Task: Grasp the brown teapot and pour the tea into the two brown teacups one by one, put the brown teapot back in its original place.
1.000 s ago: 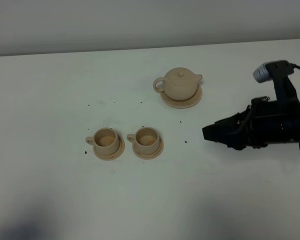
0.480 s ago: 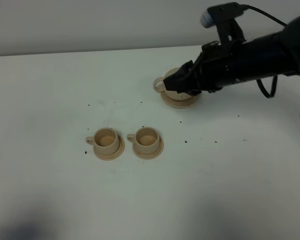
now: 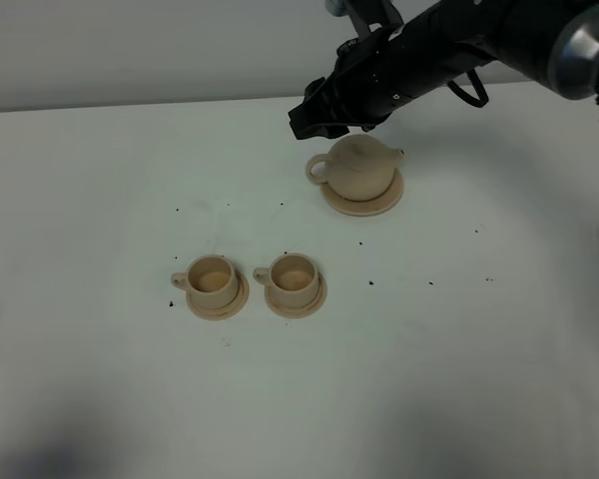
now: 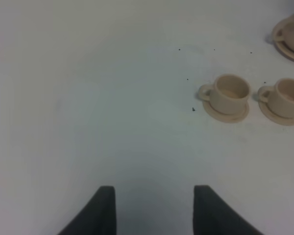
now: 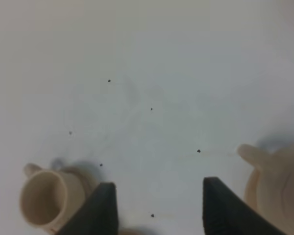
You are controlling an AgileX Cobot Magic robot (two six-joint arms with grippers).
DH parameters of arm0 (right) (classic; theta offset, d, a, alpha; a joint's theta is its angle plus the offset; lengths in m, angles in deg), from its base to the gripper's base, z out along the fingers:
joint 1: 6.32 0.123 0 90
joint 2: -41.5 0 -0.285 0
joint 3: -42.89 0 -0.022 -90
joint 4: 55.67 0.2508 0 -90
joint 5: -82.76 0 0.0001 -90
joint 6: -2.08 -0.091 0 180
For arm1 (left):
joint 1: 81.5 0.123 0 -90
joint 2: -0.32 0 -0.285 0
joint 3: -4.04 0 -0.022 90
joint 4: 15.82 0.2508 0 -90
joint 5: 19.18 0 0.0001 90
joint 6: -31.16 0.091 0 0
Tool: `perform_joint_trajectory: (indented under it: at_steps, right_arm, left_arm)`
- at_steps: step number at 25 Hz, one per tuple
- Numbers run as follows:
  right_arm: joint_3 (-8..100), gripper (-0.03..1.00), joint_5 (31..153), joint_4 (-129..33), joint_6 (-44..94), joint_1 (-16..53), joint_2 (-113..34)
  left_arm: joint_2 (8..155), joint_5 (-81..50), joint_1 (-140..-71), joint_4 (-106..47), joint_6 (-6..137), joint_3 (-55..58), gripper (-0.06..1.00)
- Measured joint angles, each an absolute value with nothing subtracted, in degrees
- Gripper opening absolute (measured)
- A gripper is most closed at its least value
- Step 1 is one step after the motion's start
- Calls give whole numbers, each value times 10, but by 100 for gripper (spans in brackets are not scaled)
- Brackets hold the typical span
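high view: brown teapot (image 3: 359, 168) sits lidded on its wide saucer (image 3: 364, 209), 1 o'clock of table (image 3: 100, 180) centre. first teacup (image 3: 212, 279) and second teacup (image 3: 293, 276) stand side by side at its 7 o'clock. right gripper (image 3: 304, 120) hangs at teapot's 10 o'clock, apart from it. only the right wrist view shows its jaws spread, empty. left gripper (image 4: 154, 210) appears only in left wrist view, released, nothing between.

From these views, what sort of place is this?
Probably a robot lab bench, not a kitchen: bare white table against a plain wall, a black robot arm, and just a tan teapot and two teacups.
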State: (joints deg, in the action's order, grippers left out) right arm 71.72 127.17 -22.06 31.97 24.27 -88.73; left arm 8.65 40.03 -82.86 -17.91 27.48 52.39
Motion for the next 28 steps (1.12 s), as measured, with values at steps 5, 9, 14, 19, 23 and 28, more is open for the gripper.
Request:
perform_joint_trajectory:
  at_steps: [5,9,14,19,23,28]
  right_arm:
    - [817,43,1300,-249,316,253,-963]
    - [869,43,1300,-283,309,258,-1009]
    - [903,43,1291,-299,306,258,-1048]
    - [909,43,1264,-317,306,265,-1068]
    - [909,43,1241,-324,306,270,-1077]
    - [909,43,1229,-332,306,269,-1088]
  left_arm:
    - [87,400,-829,-179,275,524,41]
    - [87,400,-829,-179,275,524,41]
    - [87,400,-829,-179,275,524,41]
    - [87,400,-829,-179,275,524,41]
    - [87,400,-829,-179,275,524,41]
    - [87,400,-829,-179,275,524,41]
